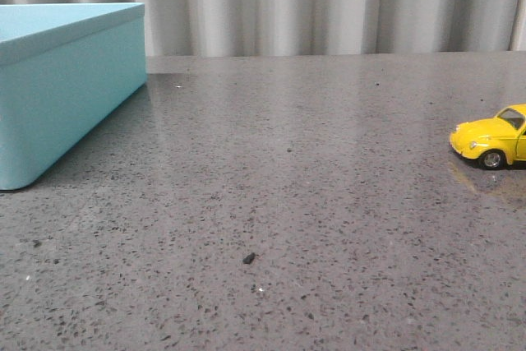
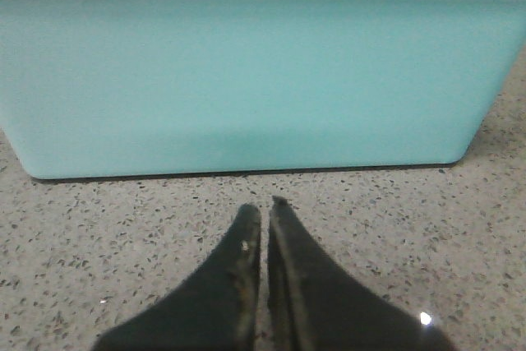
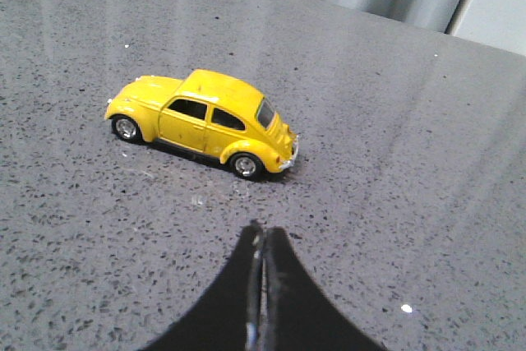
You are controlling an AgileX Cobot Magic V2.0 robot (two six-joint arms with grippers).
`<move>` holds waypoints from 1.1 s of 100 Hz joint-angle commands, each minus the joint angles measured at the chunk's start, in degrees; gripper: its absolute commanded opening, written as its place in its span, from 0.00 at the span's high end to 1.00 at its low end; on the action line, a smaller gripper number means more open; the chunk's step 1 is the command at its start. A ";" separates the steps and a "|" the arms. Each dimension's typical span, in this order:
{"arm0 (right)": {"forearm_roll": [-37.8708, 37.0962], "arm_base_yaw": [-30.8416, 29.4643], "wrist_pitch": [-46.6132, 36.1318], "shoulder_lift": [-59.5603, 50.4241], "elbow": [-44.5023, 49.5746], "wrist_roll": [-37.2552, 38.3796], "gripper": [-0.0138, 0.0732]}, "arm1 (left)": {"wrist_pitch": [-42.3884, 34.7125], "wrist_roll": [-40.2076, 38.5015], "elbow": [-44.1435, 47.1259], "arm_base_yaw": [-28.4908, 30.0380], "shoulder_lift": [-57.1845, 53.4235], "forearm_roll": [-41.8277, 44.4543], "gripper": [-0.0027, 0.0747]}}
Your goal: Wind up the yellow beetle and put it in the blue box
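Just beyond the right fingers (image 3: 261,240) (closed) stands the yellow beetle (image 3: 203,122).

Open table (image 1: 288,187) between blue box (image 1: 57,96) and yellow beetle (image 1: 491,139).

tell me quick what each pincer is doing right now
Left pincer: closed, empty, facing the blue box.
Right pincer: closed, empty, short of the yellow beetle.

Speckled grey stone tabletop (image 1: 312,170) before a pleated pale curtain (image 1: 329,6).
Polished and faintly reflective, flecked with dark and white specks, one small dark crumb (image 1: 249,258) lying near the front. Behind, vertical grey-white folds across the whole width, softly and evenly lit, without hard shadows.
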 commanded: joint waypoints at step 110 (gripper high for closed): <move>15.62 0.12 -18.94 -1.13 1.40 -0.21 0.92 | -18.63 -1.05 1.49 0.02 -1.87 -20.50 0.99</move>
